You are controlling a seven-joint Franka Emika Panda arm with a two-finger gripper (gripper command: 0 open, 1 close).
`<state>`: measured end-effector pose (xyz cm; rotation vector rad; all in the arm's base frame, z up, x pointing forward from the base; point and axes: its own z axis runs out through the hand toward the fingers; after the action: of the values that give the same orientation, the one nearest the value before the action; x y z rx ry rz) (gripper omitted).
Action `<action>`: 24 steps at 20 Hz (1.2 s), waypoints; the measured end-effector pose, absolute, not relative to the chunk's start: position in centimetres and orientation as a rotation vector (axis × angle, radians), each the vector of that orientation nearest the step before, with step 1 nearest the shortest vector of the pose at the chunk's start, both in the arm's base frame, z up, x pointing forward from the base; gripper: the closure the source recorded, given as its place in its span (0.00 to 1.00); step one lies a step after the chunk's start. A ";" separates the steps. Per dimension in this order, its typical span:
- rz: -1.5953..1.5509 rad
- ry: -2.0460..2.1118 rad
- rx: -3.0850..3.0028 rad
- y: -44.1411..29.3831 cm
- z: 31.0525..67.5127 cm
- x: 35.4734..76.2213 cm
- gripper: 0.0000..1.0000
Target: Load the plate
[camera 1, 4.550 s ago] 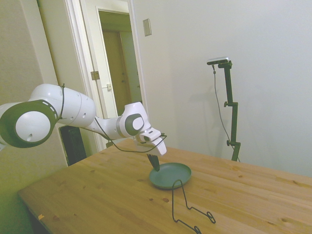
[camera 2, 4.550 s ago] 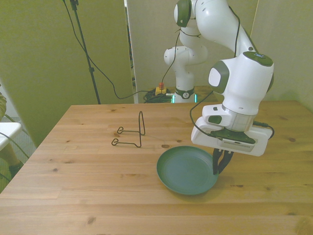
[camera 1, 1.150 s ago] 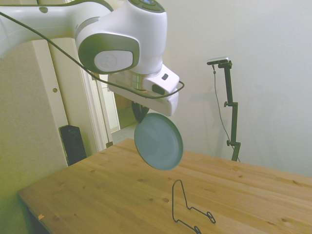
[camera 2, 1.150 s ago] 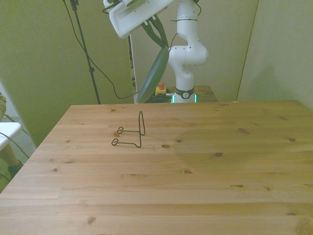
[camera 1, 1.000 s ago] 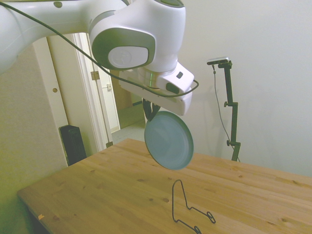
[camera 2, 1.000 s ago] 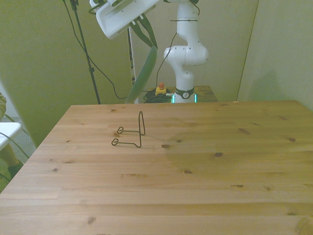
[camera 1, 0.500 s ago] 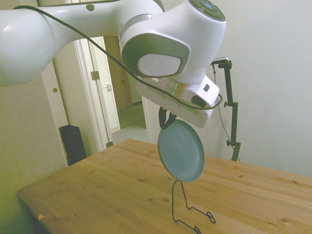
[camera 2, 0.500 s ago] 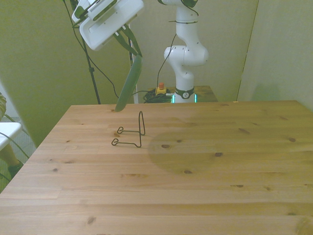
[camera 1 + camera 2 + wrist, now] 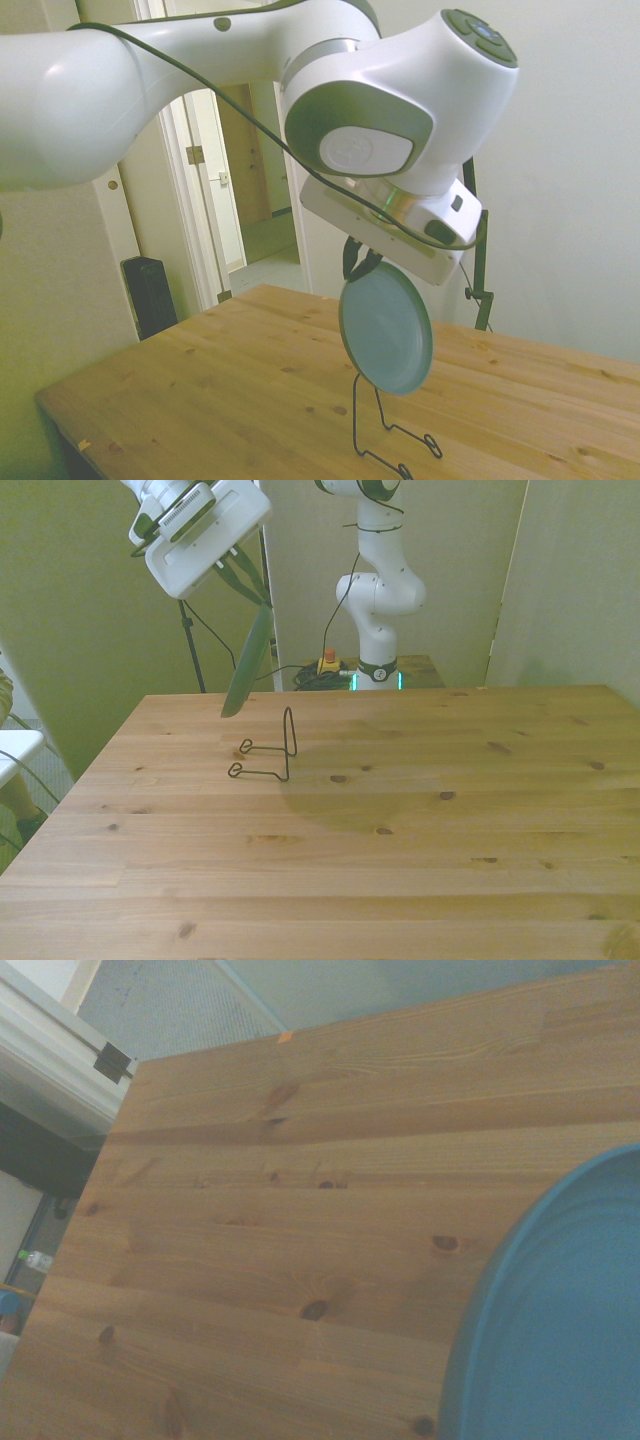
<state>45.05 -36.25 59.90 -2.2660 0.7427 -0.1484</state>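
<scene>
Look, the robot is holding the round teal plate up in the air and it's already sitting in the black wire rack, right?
Not quite. The round teal plate is held up on edge by the gripper, but the side view shows it above the black wire rack, not in it.

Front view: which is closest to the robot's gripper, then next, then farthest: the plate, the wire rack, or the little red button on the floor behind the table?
1. The plate: held on edge in the gripper, hanging just below it.
2. The wire rack: standing on the table, lower down, toward the front view's right of the plate.
3. The red button: past the table's far edge, beside the robot's base.
</scene>
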 end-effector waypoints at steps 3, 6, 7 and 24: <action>-0.131 0.714 -2.250 -37.9 59.2 44.8 1.00; -0.113 0.693 -2.250 -38.7 58.3 45.4 1.00; -0.107 0.684 -2.251 -38.7 57.9 45.7 1.00; -0.172 0.573 -2.223 -35.1 54.1 43.7 1.00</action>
<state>43.71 -35.08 54.13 -2.2234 0.5728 -0.1717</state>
